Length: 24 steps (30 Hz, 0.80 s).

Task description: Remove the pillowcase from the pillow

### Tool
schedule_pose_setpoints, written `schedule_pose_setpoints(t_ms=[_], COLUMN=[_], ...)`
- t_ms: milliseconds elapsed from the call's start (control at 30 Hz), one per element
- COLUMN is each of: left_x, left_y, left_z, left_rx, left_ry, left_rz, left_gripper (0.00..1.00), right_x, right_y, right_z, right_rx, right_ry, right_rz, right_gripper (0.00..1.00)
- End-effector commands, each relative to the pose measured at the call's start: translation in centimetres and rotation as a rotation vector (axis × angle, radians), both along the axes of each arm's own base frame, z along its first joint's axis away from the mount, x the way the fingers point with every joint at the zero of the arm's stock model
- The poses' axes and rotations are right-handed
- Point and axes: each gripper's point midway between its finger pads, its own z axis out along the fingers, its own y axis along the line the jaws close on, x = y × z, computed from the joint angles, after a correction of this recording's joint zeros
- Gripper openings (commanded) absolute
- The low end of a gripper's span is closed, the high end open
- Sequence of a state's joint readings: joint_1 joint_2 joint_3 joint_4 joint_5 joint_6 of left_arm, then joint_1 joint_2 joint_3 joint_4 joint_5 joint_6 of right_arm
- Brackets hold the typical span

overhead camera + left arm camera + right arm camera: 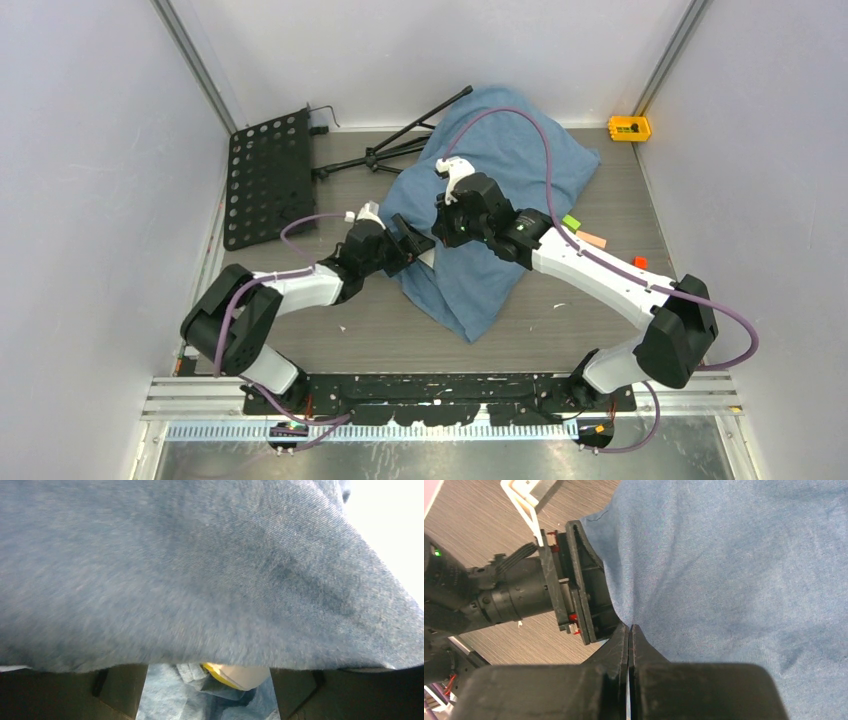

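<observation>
Right end effector (629, 630), jaws pressed together, pinches a fold of the dusty-blue cloth pillowcase (520, 160) lying mid-counter (330, 330). Left end effector (209, 692) gapes wide beneath the cloth, facing the cream pillow with yellow piping (235, 676). Likely next: left clamps the pillow, right pulls the cloth away.

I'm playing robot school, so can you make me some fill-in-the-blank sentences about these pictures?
1. The pillowcase is the colour ___.
2. The right gripper is ___ (open or shut) on the pillowcase.
3. In the left wrist view, the pillow peeks out with a ___ edge.
Missing words: blue; shut; yellow.
</observation>
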<state>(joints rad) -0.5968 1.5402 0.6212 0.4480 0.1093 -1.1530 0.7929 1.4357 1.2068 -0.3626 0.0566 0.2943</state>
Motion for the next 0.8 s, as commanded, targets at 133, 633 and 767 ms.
schedule_pose_setpoints(t_ms=[133, 633, 767], left_x=[0.6, 2.5, 2.7], left_y=[3.2, -2.9, -2.9], left_z=[2.5, 1.8, 3.6], left_rx=[0.107, -0.034, -0.005], left_ry=[-0.083, -0.058, -0.090], left_rz=[0.126, -0.060, -0.078], left_gripper=[0.85, 0.64, 0.19], right_x=[0.4, 0.4, 1.2], right_y=[-0.4, -0.4, -2.1], right_z=[2.1, 2.0, 1.3], right_rx=[0.040, 0.032, -0.028], right_ry=[-0.062, -0.051, -0.055], right_rz=[-0.005, 0.002, -0.068], right_gripper=[0.00, 0.00, 0.25])
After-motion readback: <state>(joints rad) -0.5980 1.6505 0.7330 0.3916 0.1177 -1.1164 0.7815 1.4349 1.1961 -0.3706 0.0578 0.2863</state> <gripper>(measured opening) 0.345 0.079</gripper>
